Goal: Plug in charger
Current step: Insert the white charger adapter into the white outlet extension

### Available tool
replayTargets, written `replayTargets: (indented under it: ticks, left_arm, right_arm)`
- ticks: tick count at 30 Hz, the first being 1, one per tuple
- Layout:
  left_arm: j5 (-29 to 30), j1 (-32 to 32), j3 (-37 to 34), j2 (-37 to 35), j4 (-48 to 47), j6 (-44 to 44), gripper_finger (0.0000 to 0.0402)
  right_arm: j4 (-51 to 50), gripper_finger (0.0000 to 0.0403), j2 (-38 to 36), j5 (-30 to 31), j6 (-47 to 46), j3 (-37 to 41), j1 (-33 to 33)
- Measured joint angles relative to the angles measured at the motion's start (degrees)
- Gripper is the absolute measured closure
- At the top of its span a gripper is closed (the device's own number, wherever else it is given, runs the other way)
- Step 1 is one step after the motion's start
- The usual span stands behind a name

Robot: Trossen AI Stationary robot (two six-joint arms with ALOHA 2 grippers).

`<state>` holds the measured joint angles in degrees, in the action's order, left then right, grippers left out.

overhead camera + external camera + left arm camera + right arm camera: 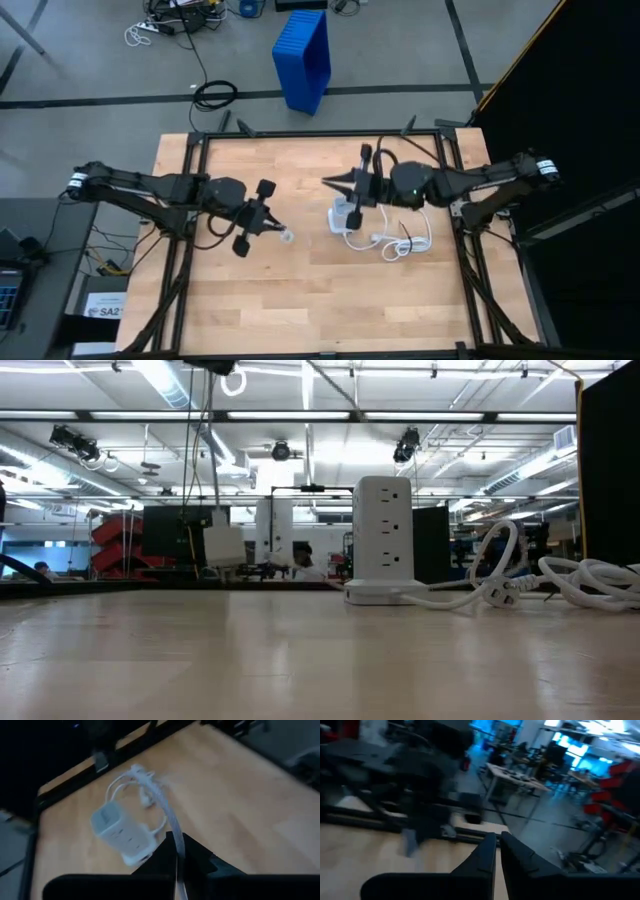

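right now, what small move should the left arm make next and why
Probably ease the left gripper toward the power strip: it is shut on a white cord, and the strip stands apart from it, beside the shut right gripper.

Ceiling strip lights (175, 385) blaze overhead in the low view, bleaching the room behind and laying a soft sheen along my pale wooden table (300, 660). From above, that table is evenly lit and my arms drop only faint shadows. My left wrist picture is dim and smeared, the white boxy power strip (120, 832) soft-edged. My right wrist picture streaks with blur, blue glare up top.
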<state>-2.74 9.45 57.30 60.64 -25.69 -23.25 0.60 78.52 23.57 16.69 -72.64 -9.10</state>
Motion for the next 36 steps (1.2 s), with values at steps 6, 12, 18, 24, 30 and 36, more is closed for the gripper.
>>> replayTargets:
  ticks: [6,12,18,24,30,36]
  left_arm:
    - [0.06,1.13,2.17,-0.02,-0.20,1.86,0.0402]
    - [2.43,1.12,4.47,0.00,-0.39,1.16,0.0402]
    - [9.31,1.12,5.49,0.00,0.18,-1.11,0.0402]
    - [12.14,1.12,5.60,0.00,1.01,-1.81,0.0402]
    - [15.16,1.09,5.60,0.00,0.97,-1.81,0.0402]
    - [15.76,1.09,5.60,0.00,0.77,-1.93,0.0402]
  right_arm:
    - [-0.93,0.0403,0.00,-5.82,-0.92,0.00,0.44]
    - [-6.43,0.0368,1.23,-13.06,-8.06,-0.04,-1.35]
    - [-3.42,0.0260,8.91,-19.43,-14.89,-0.09,-1.65]
    - [3.71,0.0166,17.05,-19.76,-16.82,0.00,-1.31]
    - [13.17,0.0133,21.61,-29.82,-22.04,-0.04,-0.08]
    - [11.32,0.0174,21.73,-30.22,-22.84,0.00,0.15]
